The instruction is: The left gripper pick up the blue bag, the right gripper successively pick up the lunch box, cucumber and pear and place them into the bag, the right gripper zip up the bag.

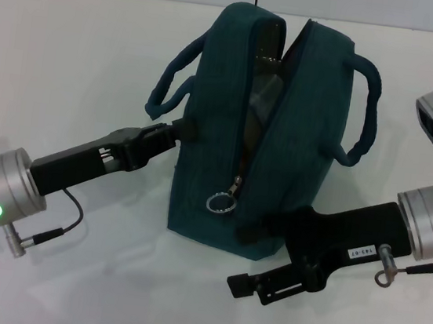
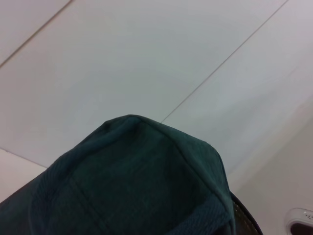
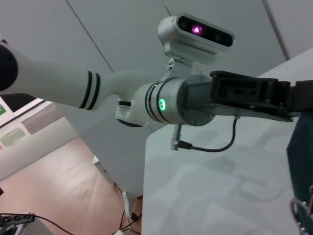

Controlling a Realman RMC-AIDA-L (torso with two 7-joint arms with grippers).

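Blue bag (image 1: 228,132) on white table (image 1: 70,65)

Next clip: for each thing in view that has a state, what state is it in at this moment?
blue bag: upright on the table, partly zipped, top gaping.
zipper ring pull: low on the front seam, hanging free.
bag handles: both slack, drooping outward.
left tool: at the bag's left side, against the fabric.
right tool: at the bag's lower right corner, near the pull.
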